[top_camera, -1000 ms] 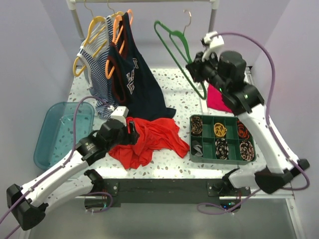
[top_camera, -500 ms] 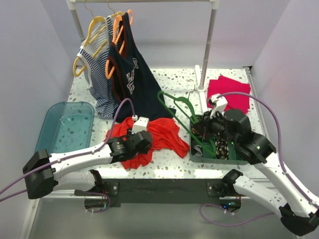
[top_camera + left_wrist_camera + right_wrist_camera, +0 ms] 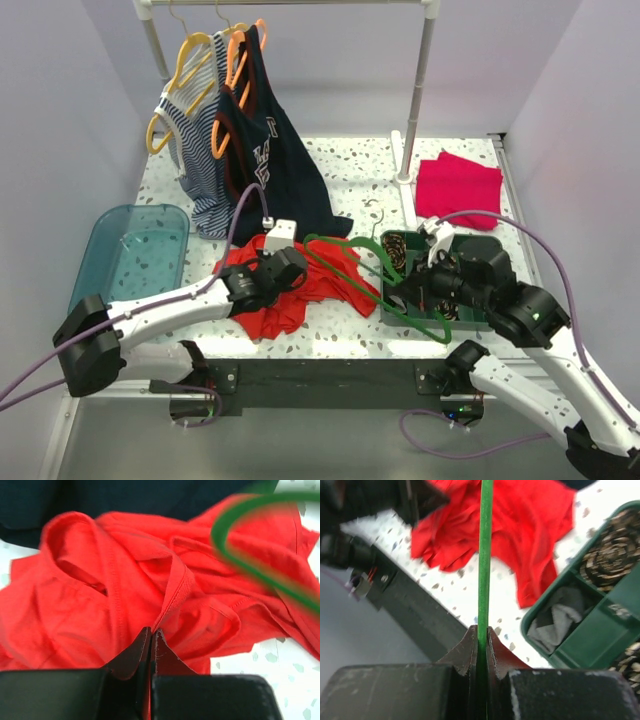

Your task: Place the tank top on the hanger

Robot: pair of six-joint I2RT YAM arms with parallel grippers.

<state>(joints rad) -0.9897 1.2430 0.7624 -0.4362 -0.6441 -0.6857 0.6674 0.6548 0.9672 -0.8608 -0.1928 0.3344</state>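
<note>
Near edge: both arms reach inward over the worktop [image 3: 350,175].

Left hand [image 3: 151,632]: fingers are pressed together, and a ridge of red fabric is pinched at their tips. It is set low on the near-left part of the tank top [image 3: 268,318].

Right hand [image 3: 481,632]: fingers are clamped on a straight bar of the green hanger [image 3: 484,555], which runs up between them in the right wrist view.

The tank top is seen crumpled flat on the worktop, at centre, left of the green divided tray [image 3: 580,655]. Its far edge lies against the hem of the hanging navy top [image 3: 275,150].

The hanger is held low and slanted. Its grasped end is over the tray's near-left corner, and its other end reaches across the right half of the tank top. The metal hook is directed to the far side. Whether the hanger touches the fabric cannot be told.

In the tray, coiled patterned rolls [image 3: 615,550] and a grey folded item [image 3: 554,616] are seen in separate compartments.

A teal bin [image 3: 130,262] sits at the left edge of the worktop. A folded pink cloth [image 3: 458,190] lies at far right, beside the rack post [image 3: 420,90].

On the far rail, the navy top and a striped garment [image 3: 195,150] are hung on orange hangers [image 3: 240,50] and a yellow hanger [image 3: 185,70].
</note>
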